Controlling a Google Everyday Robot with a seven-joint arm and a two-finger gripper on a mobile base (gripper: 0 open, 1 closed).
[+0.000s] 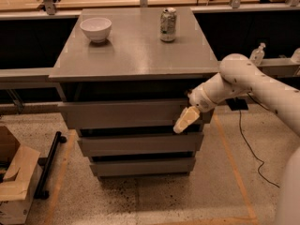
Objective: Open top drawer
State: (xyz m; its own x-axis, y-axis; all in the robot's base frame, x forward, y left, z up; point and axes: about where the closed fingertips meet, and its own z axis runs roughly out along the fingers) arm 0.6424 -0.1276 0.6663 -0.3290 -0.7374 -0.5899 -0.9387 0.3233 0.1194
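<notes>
The top drawer (122,114) is the widest grey front, just under the grey cabinet top (136,60). It stands out a little from the cabinet, with a dark gap above it. My gripper (185,120), tan-tipped on a white arm coming in from the right, sits against the right end of that drawer front, pointing down and to the left. Below it are the mid-width drawer front (140,144) and the narrowest drawer front (140,166).
A white bowl (96,28) and a drink can (168,25) stand on the cabinet top. A cardboard box (14,182) and a black bar (49,163) lie on the floor at left. A black cable (248,139) runs across the floor at right.
</notes>
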